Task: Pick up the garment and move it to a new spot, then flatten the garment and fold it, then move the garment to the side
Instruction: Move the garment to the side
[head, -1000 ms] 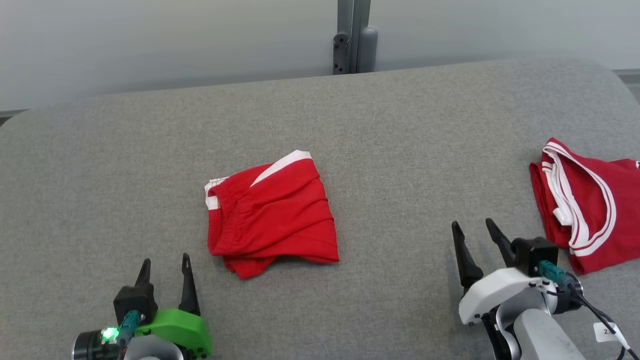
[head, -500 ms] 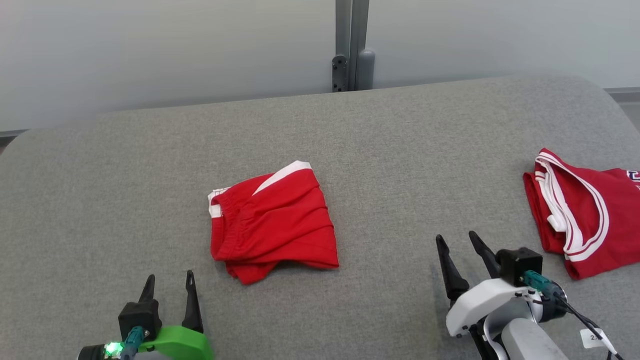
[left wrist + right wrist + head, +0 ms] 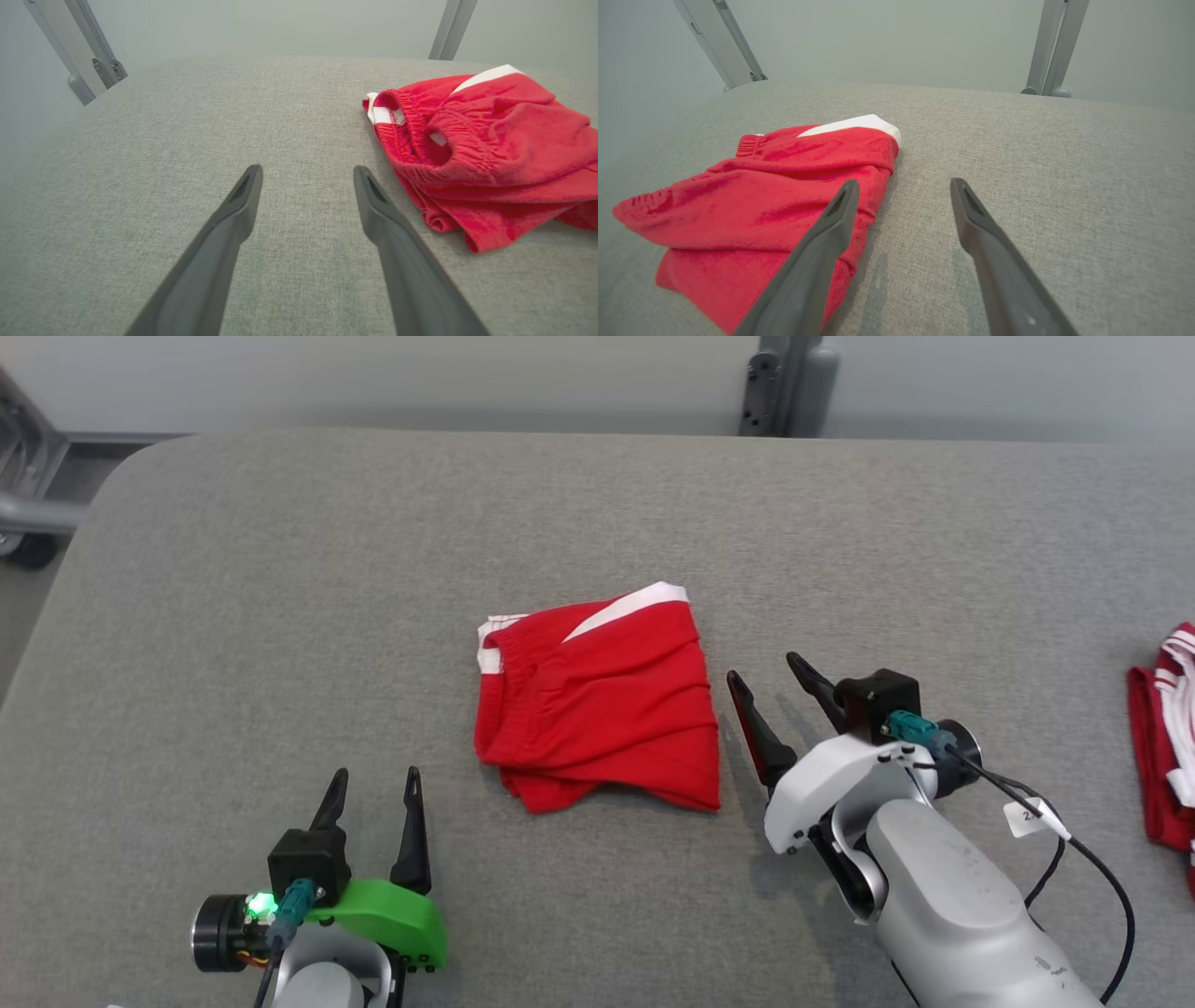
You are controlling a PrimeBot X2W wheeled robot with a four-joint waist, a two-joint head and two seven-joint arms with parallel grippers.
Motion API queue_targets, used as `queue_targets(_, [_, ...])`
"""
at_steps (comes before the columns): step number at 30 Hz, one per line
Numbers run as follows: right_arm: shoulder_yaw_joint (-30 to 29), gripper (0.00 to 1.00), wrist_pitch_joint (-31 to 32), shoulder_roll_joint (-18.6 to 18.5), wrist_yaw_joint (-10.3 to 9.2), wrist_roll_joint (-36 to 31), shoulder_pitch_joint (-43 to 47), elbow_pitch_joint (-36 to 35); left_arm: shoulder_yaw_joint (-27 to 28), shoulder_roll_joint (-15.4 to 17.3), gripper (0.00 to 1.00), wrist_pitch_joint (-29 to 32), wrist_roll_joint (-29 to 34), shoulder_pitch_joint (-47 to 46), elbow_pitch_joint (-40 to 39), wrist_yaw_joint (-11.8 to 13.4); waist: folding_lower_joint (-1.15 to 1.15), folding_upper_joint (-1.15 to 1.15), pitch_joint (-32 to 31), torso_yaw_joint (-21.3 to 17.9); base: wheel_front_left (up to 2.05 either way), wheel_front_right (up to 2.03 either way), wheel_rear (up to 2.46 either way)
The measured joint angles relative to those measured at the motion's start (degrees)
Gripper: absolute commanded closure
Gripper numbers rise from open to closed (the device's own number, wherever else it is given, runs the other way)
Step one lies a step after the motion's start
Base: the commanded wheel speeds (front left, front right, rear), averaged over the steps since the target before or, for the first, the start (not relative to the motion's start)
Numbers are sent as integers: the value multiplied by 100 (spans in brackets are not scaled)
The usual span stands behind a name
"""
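right hand [image 3: 761, 668]: moved in, now just beside garment [image 3: 597, 709] | view: shifted

The garment [image 3: 597, 709] is showing bright red, with a white band running along its far edge and white trim peeking out at the elastic waist. Beneath it, the bench [image 3: 280, 616] is wearing a plain, flecked grey weave. Far right of the garment, a second cloth [image 3: 1162, 747] is showing what seems a deeper red with thin white stripes. Left of the garment, the left hand [image 3: 376, 773] is carrying black fingers [image 3: 411, 831], a vivid green bracket [image 3: 387, 915] and a glowing green light [image 3: 257, 903]. Right of the garment, the right hand [image 3: 764, 667] is pairing black with a white shell [image 3: 831, 775] and a teal plug [image 3: 910, 728].
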Motion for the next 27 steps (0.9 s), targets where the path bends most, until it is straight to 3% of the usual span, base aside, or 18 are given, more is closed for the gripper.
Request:
queue_targets(10, [482,0,-2,2,0,631,-628,1245,-101,4,0,-1,-114,-110,-51,64,0,0,463,733,0,0,0])
queue_targets(11, [563,20,-11,1,0,749,-678,1314,-96,3,0,0,-114,-113,-51,71,0,0,510,778,0,0,0])
queue_targets(12, [598,87,-11,-5,0,795,-736,1318,-89,3,0,-1,-114,-118,-51,73,0,0,547,804,0,0,0])
queue_targets(13, [609,100,-10,-4,0,867,-798,1312,-81,4,0,-1,-111,-122,-58,77,0,0,588,825,0,0,0])
queue_targets(20, [234,100,-1,14,4,817,-740,979,83,-1,0,-1,34,-120,-74,43,0,0,682,589,0,0,0])
queue_targets(27, [-10,100,0,1,4,761,-456,646,256,-3,0,-1,249,-130,-53,-75,0,0,691,-87,0,0,0])
